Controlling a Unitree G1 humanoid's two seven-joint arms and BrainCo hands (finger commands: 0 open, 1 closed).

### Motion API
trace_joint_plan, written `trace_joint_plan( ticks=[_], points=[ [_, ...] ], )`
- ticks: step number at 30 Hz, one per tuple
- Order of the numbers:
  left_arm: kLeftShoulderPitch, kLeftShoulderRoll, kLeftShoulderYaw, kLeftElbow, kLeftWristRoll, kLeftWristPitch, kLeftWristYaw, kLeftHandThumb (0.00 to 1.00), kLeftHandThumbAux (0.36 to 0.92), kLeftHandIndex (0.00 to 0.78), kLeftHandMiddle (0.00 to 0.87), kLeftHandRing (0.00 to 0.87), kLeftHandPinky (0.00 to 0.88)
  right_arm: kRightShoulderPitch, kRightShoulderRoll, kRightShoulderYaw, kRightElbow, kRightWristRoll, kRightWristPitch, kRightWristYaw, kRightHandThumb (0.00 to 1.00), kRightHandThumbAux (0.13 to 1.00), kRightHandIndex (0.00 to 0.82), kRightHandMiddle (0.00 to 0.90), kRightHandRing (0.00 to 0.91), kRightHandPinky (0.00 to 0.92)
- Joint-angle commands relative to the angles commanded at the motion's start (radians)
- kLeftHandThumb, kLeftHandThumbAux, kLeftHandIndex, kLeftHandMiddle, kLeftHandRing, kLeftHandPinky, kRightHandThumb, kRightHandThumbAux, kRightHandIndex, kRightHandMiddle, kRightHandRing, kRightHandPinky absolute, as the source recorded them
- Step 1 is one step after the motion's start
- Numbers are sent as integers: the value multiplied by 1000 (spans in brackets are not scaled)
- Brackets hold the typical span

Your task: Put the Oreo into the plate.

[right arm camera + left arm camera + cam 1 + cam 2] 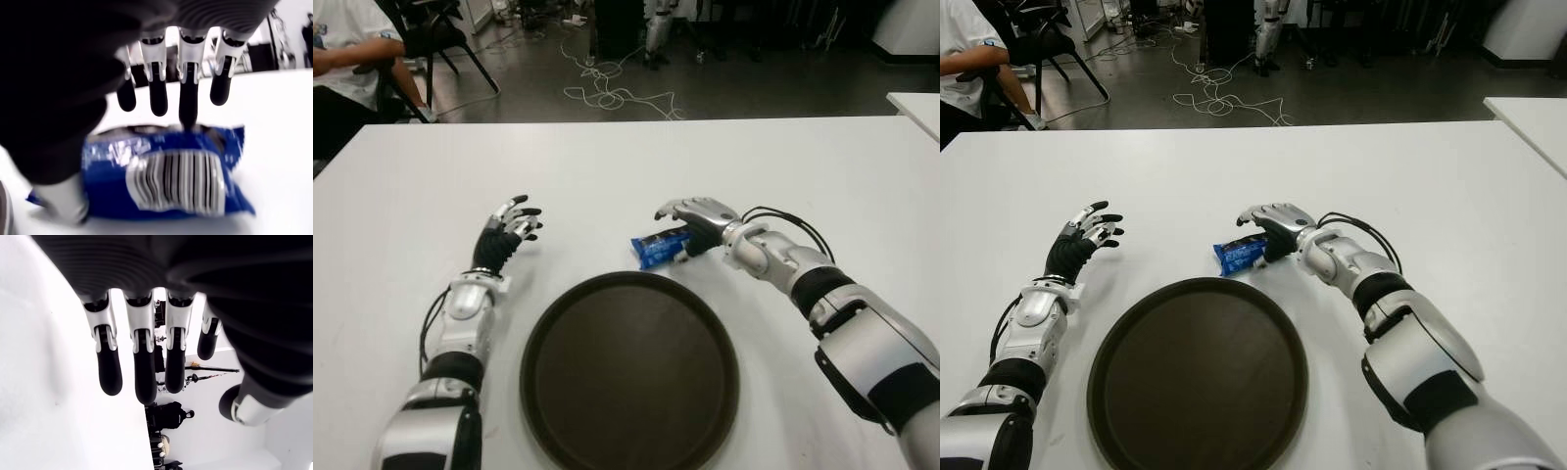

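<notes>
Currently logged: Oreo (661, 246), blue packet, lying on the white table (822, 166) just beyond the far rim of the dark round plate (629, 372), not in it. Right hand (693, 227): over the packet, fingers (188, 100) extended above it, thumb alongside, grasp not closed. Left hand (512, 223): idle, fingers spread, left of the plate. Risks, judged: slick wrapper squirting out under a partial pinch; packet nudged away; early release dropping it outside the rim.
</notes>
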Motion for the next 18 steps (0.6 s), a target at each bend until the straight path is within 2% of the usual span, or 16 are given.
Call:
trace_joint_plan(
  ticks=[3,7,13,18],
  points=[
    [-2,-2,1,2,0,1,2,231,603,166,304,340,384,-4,-4,12,-1,-13,5,-28,649,726,419,553,558,550],
    [-3,-3,0,4,2,1,7,249,620,164,305,341,387,-4,-7,20,-3,-28,13,-86,679,725,427,650,651,651],
    [-3,-5,-1,3,5,0,7,224,606,162,300,336,381,-2,-10,16,-3,-29,6,-143,687,725,431,713,717,714],
    [-1,-6,-1,0,2,-4,0,201,594,163,296,336,378,2,-9,14,-1,-25,1,-168,688,725,431,724,728,725]
  ],
)
